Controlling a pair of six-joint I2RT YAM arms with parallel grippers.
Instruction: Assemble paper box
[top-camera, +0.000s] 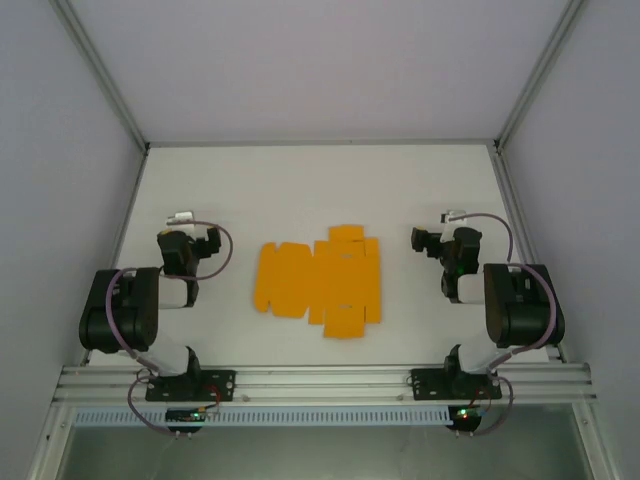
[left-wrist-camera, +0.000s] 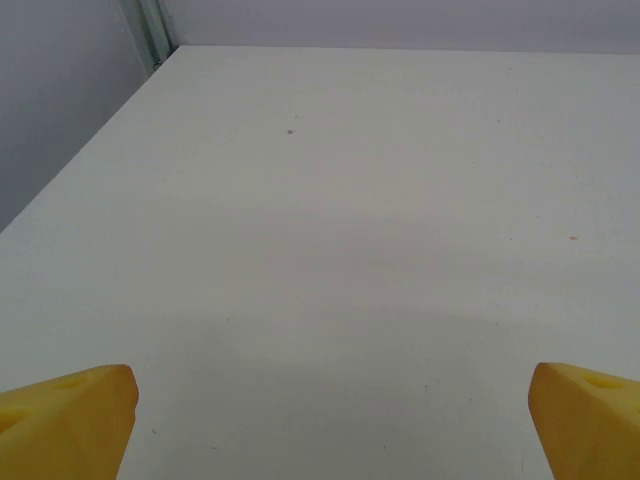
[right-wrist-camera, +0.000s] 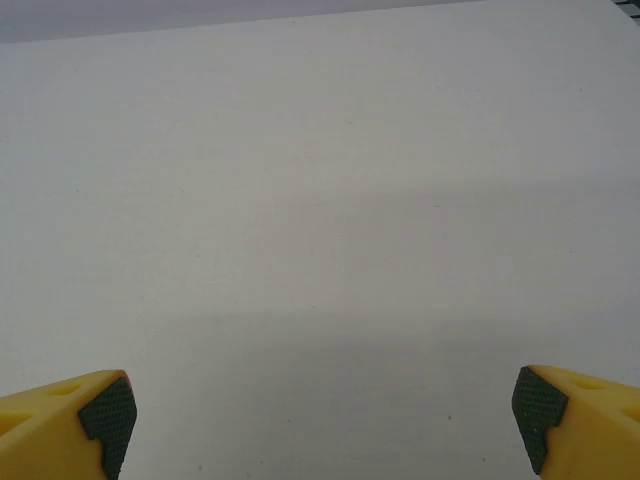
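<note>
**Item 1. Left gripper (top-camera: 183, 220).** Yellow plastic fingers (left-wrist-camera: 65, 420) are spread wide with nothing between them. Released, and facing bare table in my left wrist view.

**Item 2. Right gripper (top-camera: 455, 218).** Same condition. The yellow fingers with dark textured pads (right-wrist-camera: 108, 412) are parted wide and empty.

**Item 3. Paper box (top-camera: 320, 280).** A thin orange-yellow die-cut card sheet, plain, lying flat and unfolded. It sits between the two arms, nearer the near edge than the far one, and well apart from both grippers. Small flaps project on its far and near sides. I see no panel raised.

**Item 4. Hazards (my judgement).**
- The sheet lies flush on a smooth top, so a finger may fail to get under an edge and simply push the card along.
- If I lift one flap without the other arm pinning the sheet, the whole piece could swing or slide toward the near rail.
- Too hard a pinch could bend the card away from its creases.
- Both arms working the middle could crowd each other.

**Item 5. Surface.** A white matte tabletop (top-camera: 300, 185), with a few tiny specks visible in the left wrist view.

**Item 6. Room.** Pale grey-lilac panels stand left, far and right, with aluminium corner posts (top-camera: 100, 75). A slotted aluminium rail (top-camera: 320, 380) along the near edge carries both arm bases.
</note>
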